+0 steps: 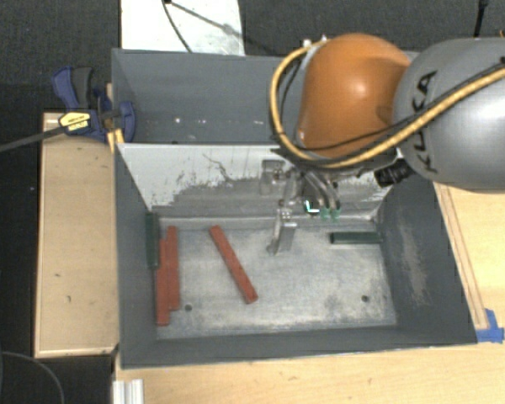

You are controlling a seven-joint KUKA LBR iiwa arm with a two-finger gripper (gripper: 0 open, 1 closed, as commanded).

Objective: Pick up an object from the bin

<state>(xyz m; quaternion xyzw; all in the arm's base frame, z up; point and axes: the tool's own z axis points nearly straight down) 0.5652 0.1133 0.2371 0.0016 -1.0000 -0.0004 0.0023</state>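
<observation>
"Scuffed grey metal forms the floor of the bin (pixel 320 293), with pale scratches along the back wall. Where does the arm stand?"

"It comes in from the view's right, its orange cover (pixel 345 91) high over the back of the bin. The end effector (pixel 296 225) hangs beneath it, low over bare floor near the back wall."

"Is it wide or narrow?"

"That cannot be told from this angle, as the wrist hides most of it. Nothing can be seen gripped in it."

"What lies closest?"

"A short dark green bar (pixel 354 238) lies flat just to the view's right of the end effector, parallel to the back wall and apart from it. Toward the view's lower left lies a slanted red bar (pixel 232 264), slim and straight, its upper end near the end effector but not touching."

"And further off?"

"Well to the left, against the bin's side wall, a long red bar (pixel 167 276) lies lengthwise. A dark green strip (pixel 152 241) lies just beside its upper half, on the far side from the end effector."
</observation>
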